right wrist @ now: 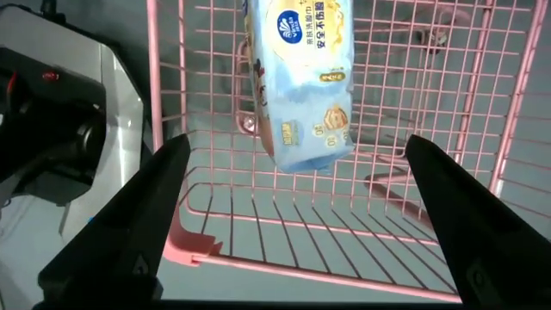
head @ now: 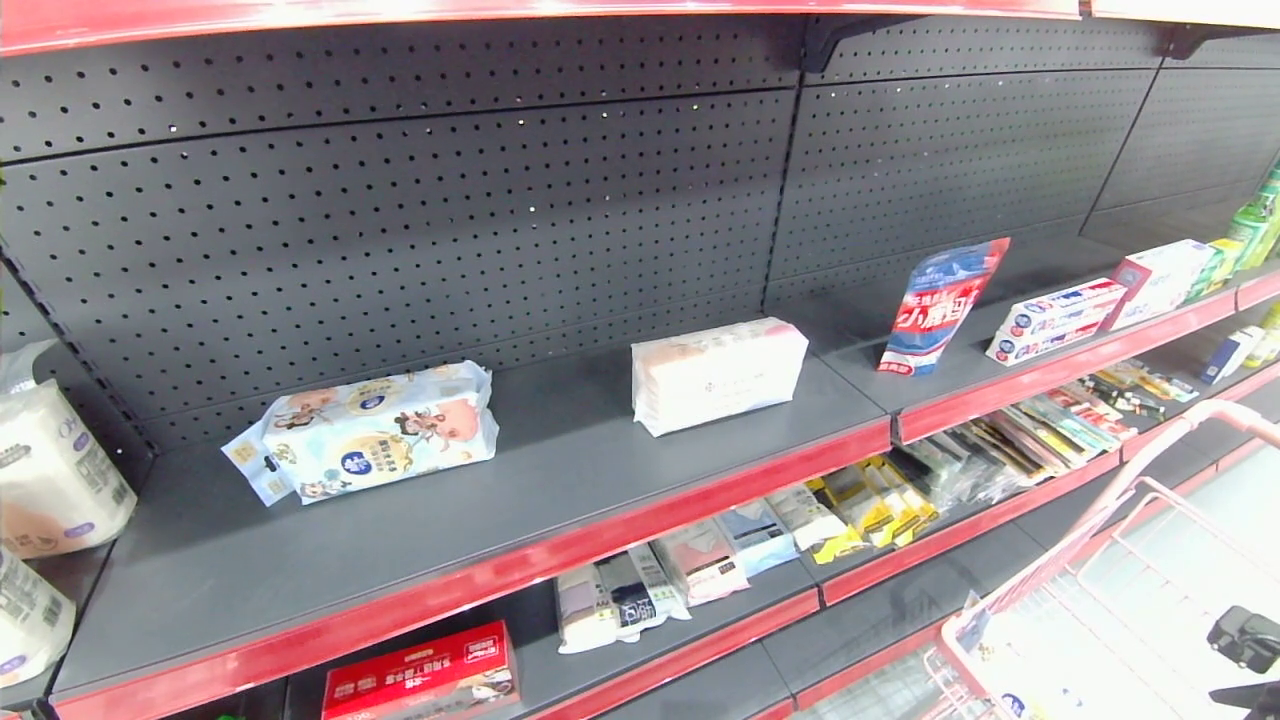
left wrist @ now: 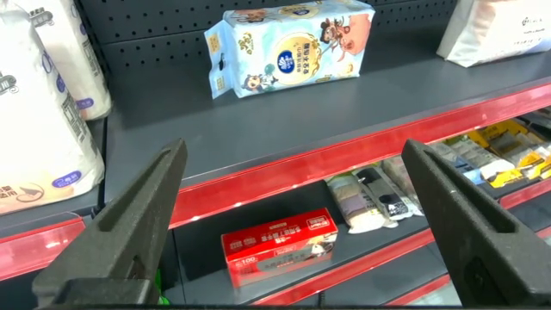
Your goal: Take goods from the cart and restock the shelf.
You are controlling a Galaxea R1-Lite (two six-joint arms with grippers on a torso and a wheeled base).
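White plastic-wrapped paper rolls [head: 50, 470]: stacked at the far left end of the shelving, in the bay beside the main board.
Left gripper [left wrist: 293, 151]: held in front of the shelf's red edge, facing the goods; its jaws stand wide apart with nothing between them.
Dark grey metal shelf with a red front lip [head: 560, 470]: runs across the head view in front of a black perforated back panel.
Pale blue soft pack with cartoon print [head: 365, 430]: lies on its long side on the left part of the shelf, close to the back panel and well apart from the next pack.
Red flat rectangular box [head: 420, 680]: lies on the lower shelf, below and in front of the cartoon pack.
White and pink rectangular soft pack [head: 718, 375]: sits on the shelf near the middle, by the joint between two boards.
Blue, red and white pouch [head: 940, 305]: stands tilted on the next board to the right.
White long boxes with red and blue print [head: 1055, 320]: lie just beside the pouch, further right.
Pink wire cart [head: 1100, 600]: stands at the lower right, in front of the shelving.
Right gripper [right wrist: 297, 146]: hangs over the cart; its jaws are wide apart and hold nothing.
Light blue soft pack with a white panel [right wrist: 301, 77]: lies inside the cart against the wire mesh, apart from the jaws.
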